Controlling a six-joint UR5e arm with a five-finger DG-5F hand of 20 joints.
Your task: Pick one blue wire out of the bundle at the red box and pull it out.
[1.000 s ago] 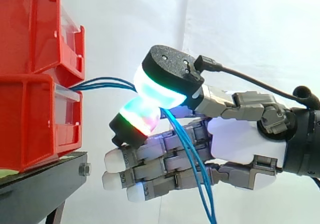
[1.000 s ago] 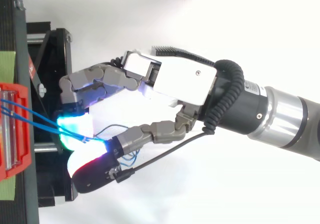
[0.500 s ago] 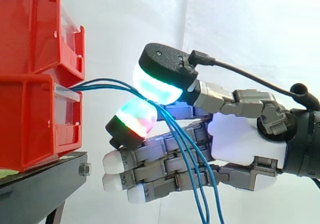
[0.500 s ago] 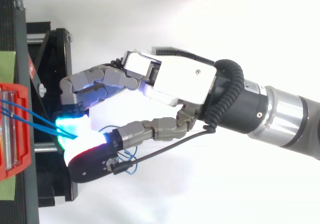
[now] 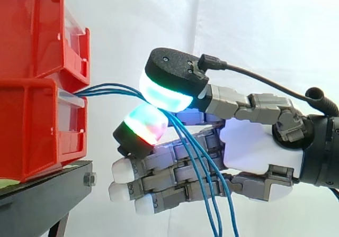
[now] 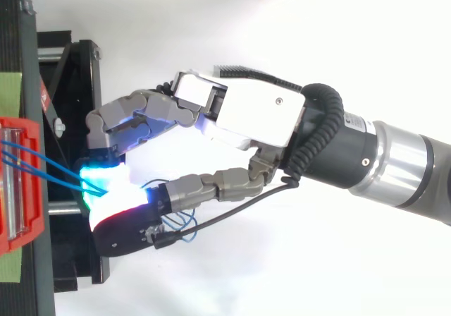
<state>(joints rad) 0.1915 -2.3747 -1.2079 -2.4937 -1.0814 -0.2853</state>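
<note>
Stacked red bins stand at the left on a black stand. A few thin blue wires come out of the lower bin's front and run right. My hand reaches in from the right, fingers toward the bins. Its thumb pad, glowing cyan and green, presses down over a finger pad glowing red and green. The wires pass between these two pads, then hang down across the palm in three strands. The other fingers lie straight below, with white tips. From above, the wires meet the glowing pads beside the red bin.
A white curtain is behind everything. The black stand sits under and beside the bins, to the left of the fingertips. A loose loop of blue wire curls under the thumb.
The thumb has shifted slightly toward the bins over the finger pad. The wires below the pinch have spread from one tight bunch into three separate strands.
</note>
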